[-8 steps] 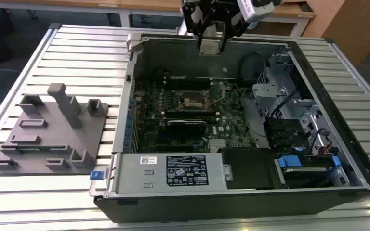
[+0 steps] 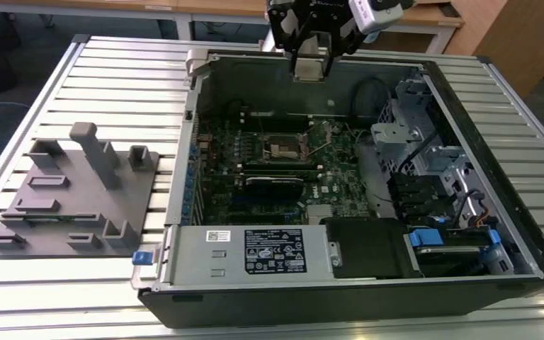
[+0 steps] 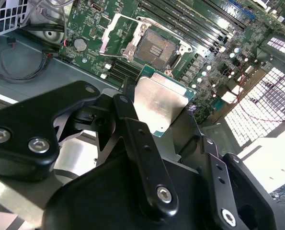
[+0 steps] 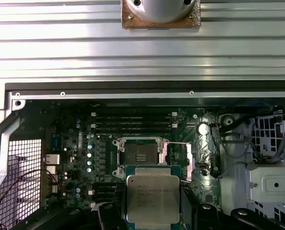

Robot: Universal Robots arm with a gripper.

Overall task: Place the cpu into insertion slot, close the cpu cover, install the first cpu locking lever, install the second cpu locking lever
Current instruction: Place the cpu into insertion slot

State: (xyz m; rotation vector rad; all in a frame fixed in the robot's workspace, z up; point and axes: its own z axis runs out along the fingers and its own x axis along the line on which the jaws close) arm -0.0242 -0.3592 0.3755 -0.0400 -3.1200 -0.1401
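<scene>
Well, the open computer case [image 2: 253, 312] lies on the slatted table [image 2: 111, 78]. In it sits one green board [image 2: 333, 159] with its single insertion slot [image 2: 283, 149] [image 3: 156, 48] [image 4: 140, 154] uncovered, the dark centre showing. The cpu cover [image 3: 108, 36] stands raised off the slot, tilted beside it. The pincer [image 2: 310, 67] [image 3: 161, 110] [image 4: 154, 213] hangs above the case wall farthest from the exterior camera. Its two fingers [image 3: 132, 129] are clenched on opposite edges of the one cpu [image 2: 308, 69] [image 3: 159, 103] [image 4: 153, 199], whose silver top shows in both wrist views. The cpu is in the air, apart from the slot. One grey moulded fixture [image 2: 74, 191] rests on the table at the exterior view's left, just beside the case.
</scene>
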